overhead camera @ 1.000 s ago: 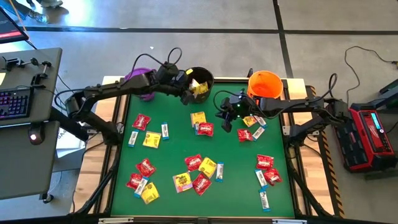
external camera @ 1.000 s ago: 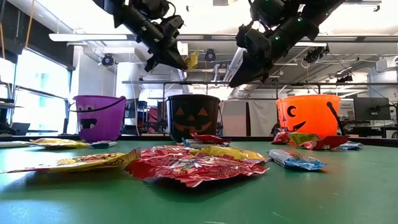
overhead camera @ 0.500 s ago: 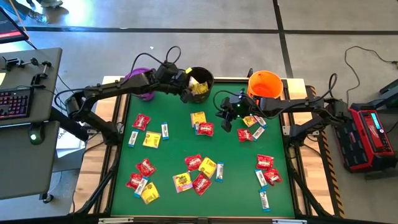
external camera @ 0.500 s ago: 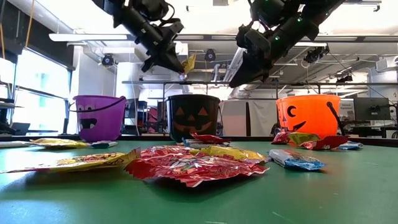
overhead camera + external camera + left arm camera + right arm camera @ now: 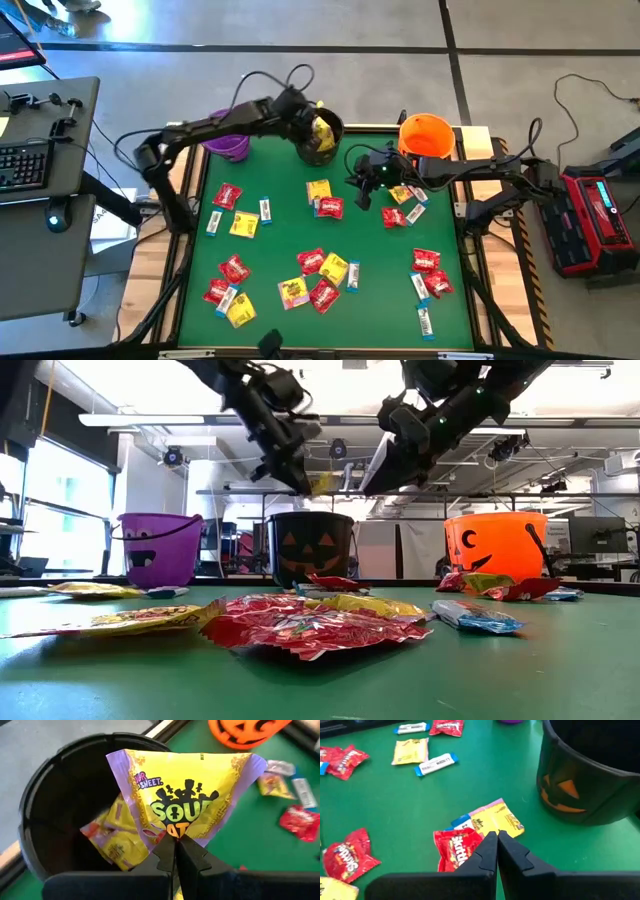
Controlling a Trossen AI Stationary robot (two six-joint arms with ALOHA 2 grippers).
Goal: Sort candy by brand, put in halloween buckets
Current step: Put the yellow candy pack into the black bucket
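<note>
My left gripper (image 5: 176, 840) is shut on a yellow candy packet (image 5: 185, 795) over the mouth of the black bucket (image 5: 322, 138), which stands at the table's far edge. Another yellow packet (image 5: 117, 845) lies inside that bucket. The purple bucket (image 5: 228, 146) stands to its left and the orange bucket (image 5: 425, 134) to its right. My right gripper (image 5: 497, 836) is shut and empty. It hovers above a red packet (image 5: 455, 847) and a yellow packet (image 5: 492, 820) lying on the green table near its middle. My left gripper pinches the yellow packet between its two fingers at one end (image 5: 175, 831), where the wrapper gathers to a point. The fingers slant down from the table's left. The packet fans out beyond the fingertips, lifted clear above the black bucket's opening.
Many red, yellow and white-and-blue candies lie scattered over the green table (image 5: 280, 190), with clusters at the near left (image 5: 230, 295), near middle (image 5: 320, 275) and right (image 5: 425, 275). A few lie beside the orange bucket (image 5: 497, 545).
My left gripper has carried the yellow packet toward the table's far edge and a little to the right, from the black bucket's near-left rim to over its mouth. It has tipped further downward and stays shut on the packet.
</note>
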